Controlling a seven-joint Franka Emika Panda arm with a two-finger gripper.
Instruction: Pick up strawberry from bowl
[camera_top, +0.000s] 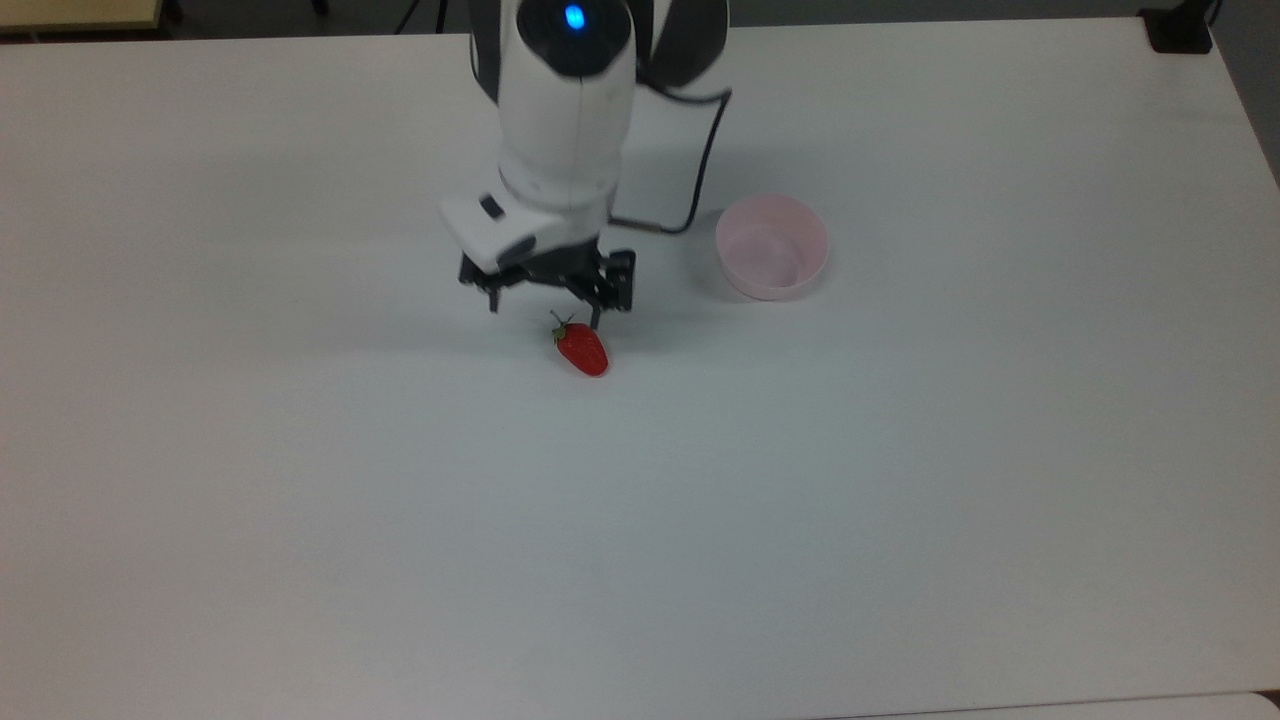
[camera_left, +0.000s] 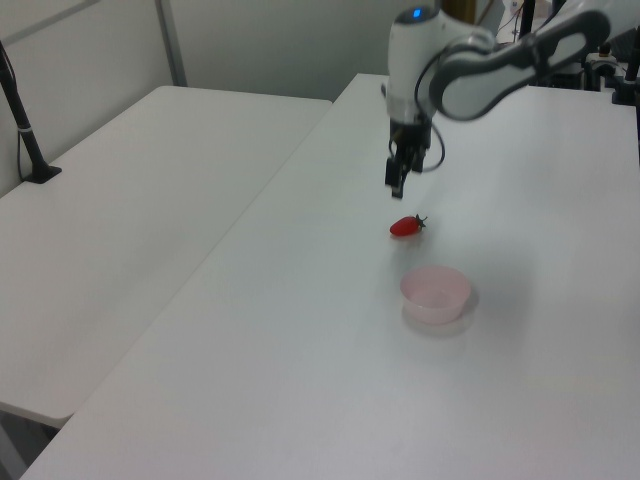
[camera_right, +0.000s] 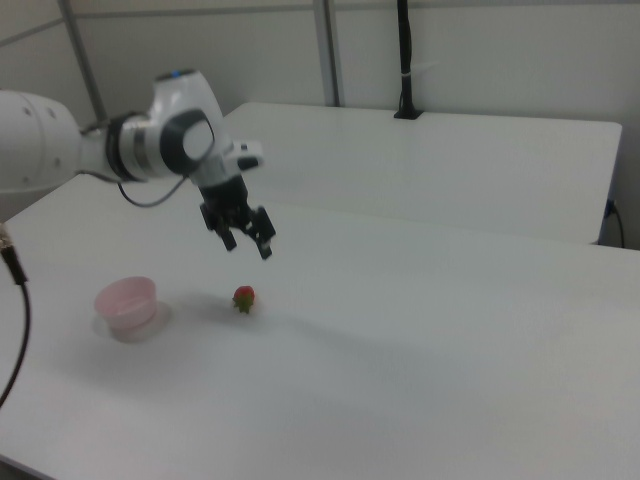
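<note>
Strawberry (camera_top: 582, 349) on table, gripper (camera_right: 247, 243) above, spread, empty (right view clearest).

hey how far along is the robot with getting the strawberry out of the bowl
Done: the strawberry is out of the pink bowl and lies on the white table, apart from the bowl. In hand: nothing; the gripper hangs open above the strawberry. Left: nothing that shows, since the bowl looks empty.

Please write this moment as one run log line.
gripper: open, above table | strawberry: lying on table, outside bowl | bowl: empty
</note>
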